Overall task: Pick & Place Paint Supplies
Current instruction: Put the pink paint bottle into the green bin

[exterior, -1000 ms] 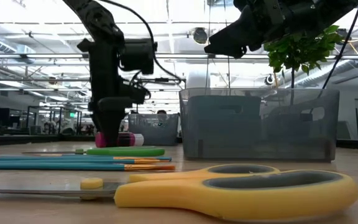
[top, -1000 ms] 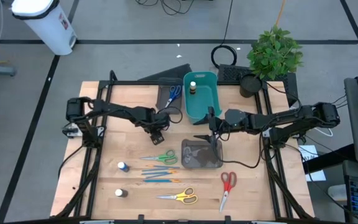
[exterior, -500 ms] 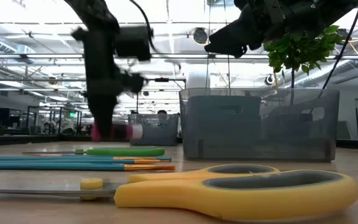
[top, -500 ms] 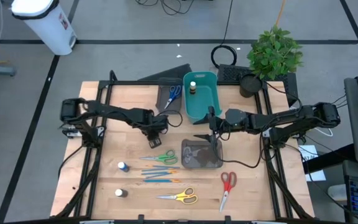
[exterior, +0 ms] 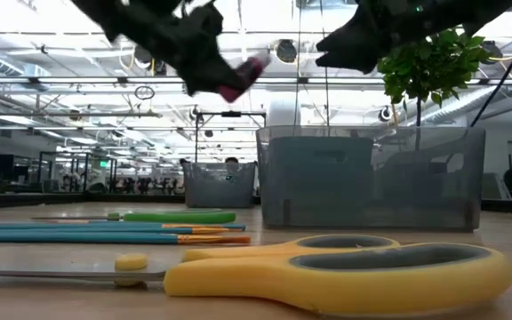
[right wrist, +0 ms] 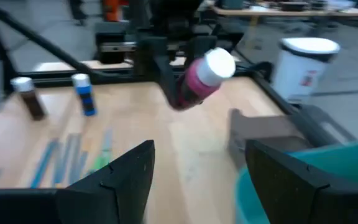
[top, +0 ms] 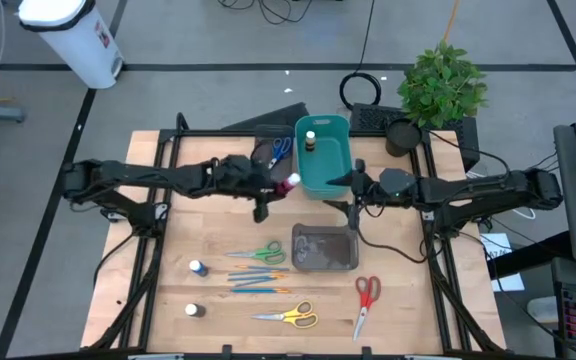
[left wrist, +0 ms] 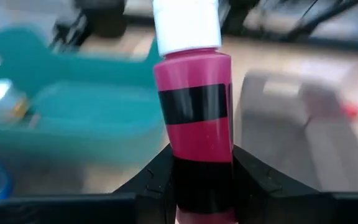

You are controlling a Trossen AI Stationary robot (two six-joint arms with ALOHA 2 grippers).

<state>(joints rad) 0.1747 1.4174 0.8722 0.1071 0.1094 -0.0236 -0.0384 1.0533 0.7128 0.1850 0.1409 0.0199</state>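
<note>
My left gripper is shut on a magenta paint bottle with a white cap, high above the table beside the teal bin. The low view shows that bottle in the air. My right gripper hangs open just right of it, above the grey tray. Another bottle stands in the bin. Blue scissors lie in the far tray. On the table lie green scissors, brushes, yellow scissors, red scissors and two small bottles. My left gripper pinches the magenta bottle by its lower body between the two fingers. The fingers lie along the bottle, coming from the table's left. The cap end sticks out past the fingertips. The bottle is lifted clear and tilted, cap toward the bin.
The teal bin's near wall lies just beyond the bottle's cap. A potted plant stands at the far right corner. Bare wood shows on the table's left part. My right arm reaches in from the right.
My left gripper has lifted the magenta bottle off the table, carried it up and toward the teal bin, and tipped it from lying on its side to slanting. My right gripper has drawn a little toward the far edge.
</note>
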